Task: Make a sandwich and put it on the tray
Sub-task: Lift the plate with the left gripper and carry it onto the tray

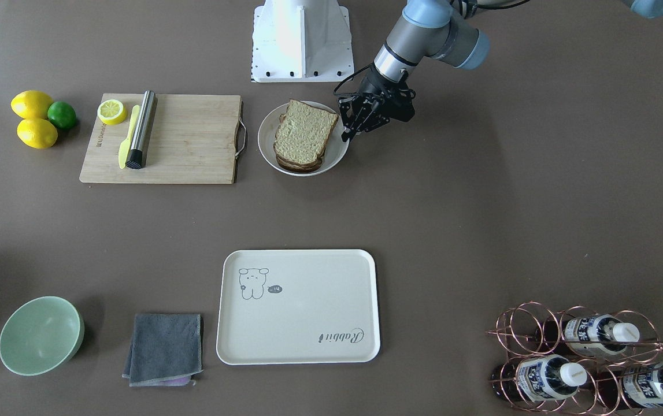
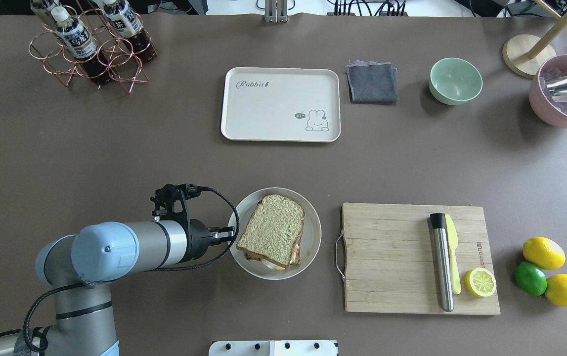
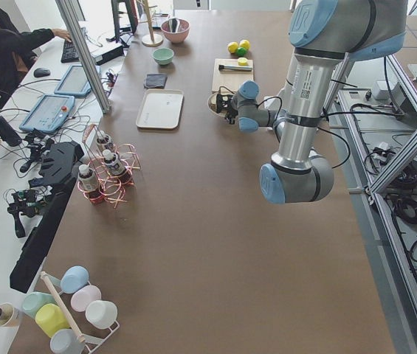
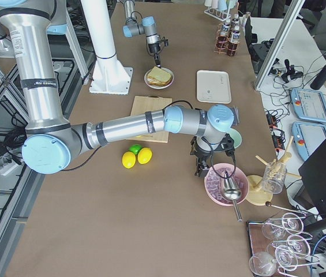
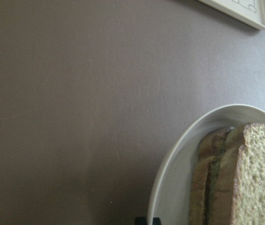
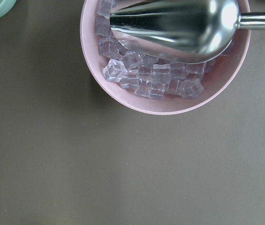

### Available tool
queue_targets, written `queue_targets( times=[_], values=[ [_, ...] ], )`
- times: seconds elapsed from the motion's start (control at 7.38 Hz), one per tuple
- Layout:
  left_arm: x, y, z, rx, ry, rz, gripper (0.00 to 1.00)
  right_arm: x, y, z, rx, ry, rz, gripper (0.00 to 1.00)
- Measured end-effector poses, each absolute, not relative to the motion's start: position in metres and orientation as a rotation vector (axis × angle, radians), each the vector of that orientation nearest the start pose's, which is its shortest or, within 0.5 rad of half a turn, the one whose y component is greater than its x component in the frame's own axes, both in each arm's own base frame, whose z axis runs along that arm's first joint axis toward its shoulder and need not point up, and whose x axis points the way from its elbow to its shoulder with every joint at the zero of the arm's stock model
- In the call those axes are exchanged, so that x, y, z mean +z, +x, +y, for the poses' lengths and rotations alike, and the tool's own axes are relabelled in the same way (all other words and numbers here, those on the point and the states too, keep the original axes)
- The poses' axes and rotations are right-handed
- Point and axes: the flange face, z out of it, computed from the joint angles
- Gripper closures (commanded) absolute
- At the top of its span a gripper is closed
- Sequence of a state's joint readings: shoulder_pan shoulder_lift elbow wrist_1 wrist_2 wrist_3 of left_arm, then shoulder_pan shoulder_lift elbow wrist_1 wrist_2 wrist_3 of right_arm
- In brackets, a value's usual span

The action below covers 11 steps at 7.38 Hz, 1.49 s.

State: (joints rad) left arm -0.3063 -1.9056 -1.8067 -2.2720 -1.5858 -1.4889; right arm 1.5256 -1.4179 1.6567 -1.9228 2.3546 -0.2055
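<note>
The sandwich (image 2: 273, 235), tan bread slices with a bit of white egg at its near edge, lies on a round white plate (image 2: 314, 232); it also shows in the front view (image 1: 303, 136) and the left wrist view (image 5: 245, 183). My left gripper (image 2: 231, 232) is low at the plate's left rim, beside the sandwich, apart from it; its fingers look shut on the rim, also in the front view (image 1: 347, 136). The cream tray (image 2: 273, 109) lies beyond the plate with nothing on it. My right gripper (image 4: 207, 167) hangs beside a pink ice bowl (image 4: 226, 184); I cannot tell whether it is open.
A wooden cutting board (image 2: 392, 257) with a steel muddler (image 2: 441, 262), yellow knife and lemon half lies right of the plate. Lemons and a lime (image 2: 530, 278) sit further right. A grey cloth (image 2: 372, 81), green bowl (image 2: 455, 80) and bottle rack (image 2: 90, 44) stand along the far side.
</note>
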Motion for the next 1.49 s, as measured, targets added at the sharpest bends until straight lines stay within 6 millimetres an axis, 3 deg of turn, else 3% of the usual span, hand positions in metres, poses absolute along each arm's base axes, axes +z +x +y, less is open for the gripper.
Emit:
queue_targets(
  times=[0.27, 0.54, 0.95, 1.49],
  values=[
    [0.271, 0.511, -0.335, -0.192, 0.214, 1.273, 1.0, 0.581, 0.052, -0.536, -0.16, -0.063, -0.79, 0.0],
    [0.259, 0.497, -0.367, -0.213, 0.207, 1.276, 1.0, 0.602, 0.078, -0.53, -0.174, -0.057, -0.795, 0.0],
    [0.236, 0.491, -0.418, -0.256, 0.207, 1.252, 1.0, 0.64, 0.112, -0.508, -0.239, -0.05, -0.754, 0.0],
    [0.232, 0.494, -0.488, -0.319, 0.199, 1.214, 1.0, 0.663, 0.142, -0.476, -0.218, -0.039, -0.754, 0.0]
  ],
)
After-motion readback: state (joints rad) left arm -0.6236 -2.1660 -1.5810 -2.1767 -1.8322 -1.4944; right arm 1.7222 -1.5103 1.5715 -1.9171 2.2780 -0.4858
